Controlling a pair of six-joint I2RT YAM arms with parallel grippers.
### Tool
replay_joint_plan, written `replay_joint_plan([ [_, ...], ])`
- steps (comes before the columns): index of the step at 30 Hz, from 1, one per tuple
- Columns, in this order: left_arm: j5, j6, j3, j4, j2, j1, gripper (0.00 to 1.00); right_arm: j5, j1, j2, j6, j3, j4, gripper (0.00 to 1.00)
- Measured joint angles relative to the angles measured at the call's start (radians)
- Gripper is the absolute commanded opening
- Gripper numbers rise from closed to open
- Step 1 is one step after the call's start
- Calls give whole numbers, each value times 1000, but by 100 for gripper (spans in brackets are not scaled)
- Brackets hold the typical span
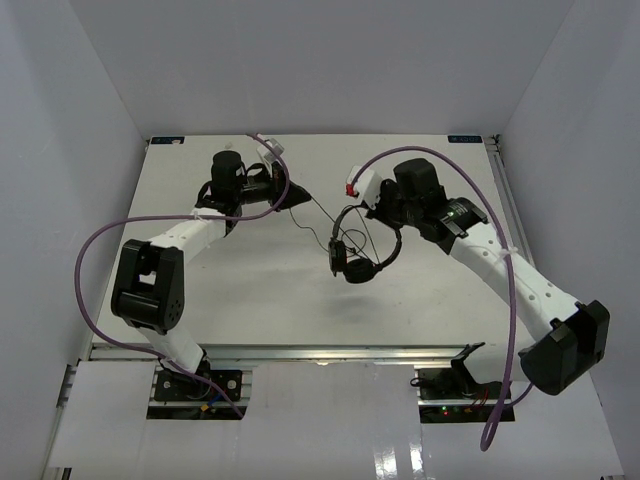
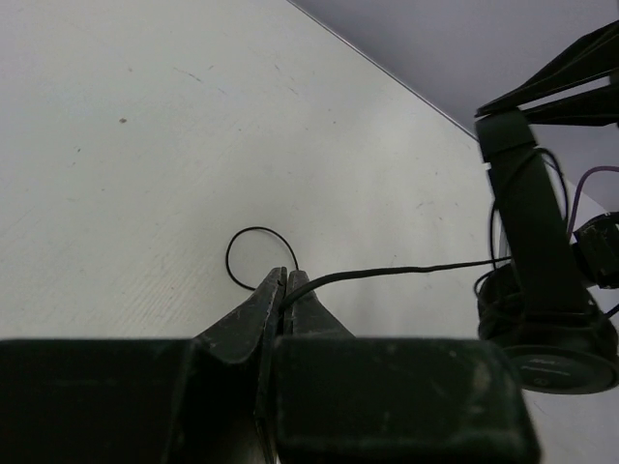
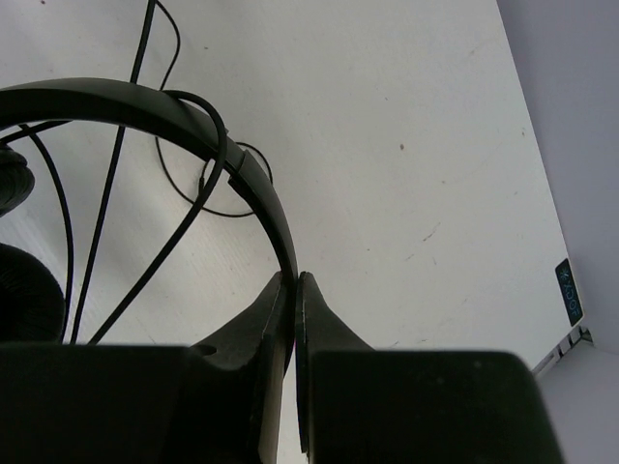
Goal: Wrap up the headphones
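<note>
The black headphones (image 1: 360, 255) hang above the table near its middle, earcups (image 1: 352, 265) downward. My right gripper (image 3: 294, 280) is shut on the thin headband (image 3: 193, 121) and holds it up. Turns of the thin black cord (image 3: 169, 242) cross the headband. My left gripper (image 2: 284, 280) is shut on the cord (image 2: 387, 273), which runs taut to the right toward the headphones (image 2: 542, 290). A small loop of cord (image 2: 253, 253) lies on the table beyond the left fingertips. In the top view the cord (image 1: 320, 212) stretches from the left gripper (image 1: 290, 195) to the headphones.
Thick purple robot cables (image 1: 95, 245) arc over both arms. White walls enclose the white table (image 1: 250, 300) on three sides. A small blue label (image 3: 571, 290) sits at the table's edge in the right wrist view.
</note>
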Motion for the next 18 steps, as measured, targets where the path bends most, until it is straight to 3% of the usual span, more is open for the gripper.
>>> replay_joint_plan([
  [6, 96, -24, 43, -76, 0, 3, 10, 169, 23, 95, 4, 0, 47, 8],
  [18, 268, -243, 40, -76, -21, 5, 11, 425, 25, 255, 102, 30, 217, 8],
])
